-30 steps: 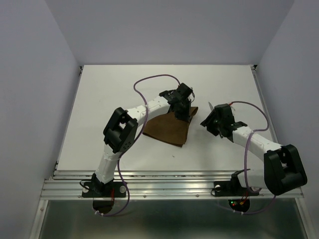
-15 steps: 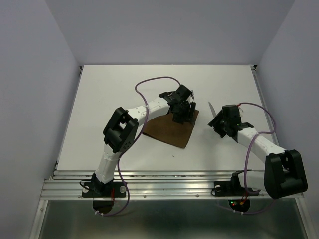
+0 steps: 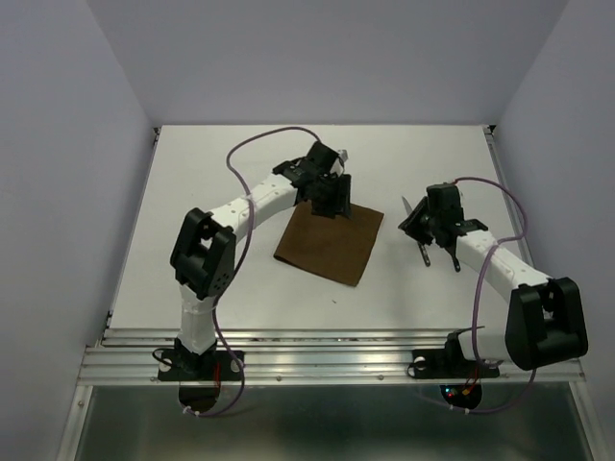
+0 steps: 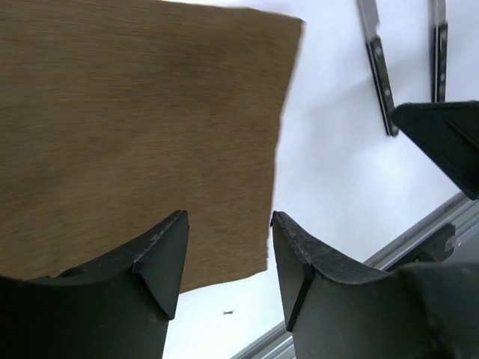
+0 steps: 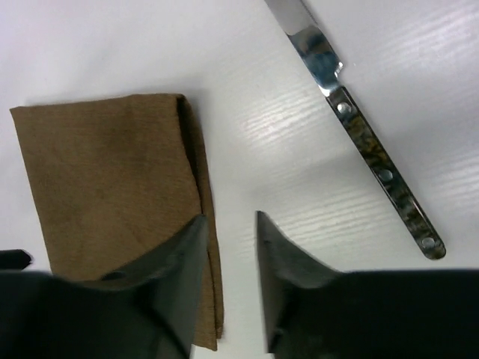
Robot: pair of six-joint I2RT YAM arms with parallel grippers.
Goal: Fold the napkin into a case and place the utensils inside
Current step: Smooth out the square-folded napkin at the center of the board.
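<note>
We see the folded napkin (image 3: 330,245) lying flat on the desk (image 3: 192,173), mid-frame from above, with the utensils (image 4: 380,69) just to its right. Our left pincer (image 4: 228,224) hangs wide and empty over its upper-left corner, and the right pincer (image 5: 229,221) is parted more narrowly, also empty. The cloth looks thin and limp, so we'd pinch an edge. The steel looks stiff and slick, so we'd grip across a handle.

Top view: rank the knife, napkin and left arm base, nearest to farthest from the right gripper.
1. Knife: right beside the right gripper, partly hidden under it.
2. Napkin: lying flat, off to the gripper's left.
3. Left arm base: far off at the near-left edge.
</note>
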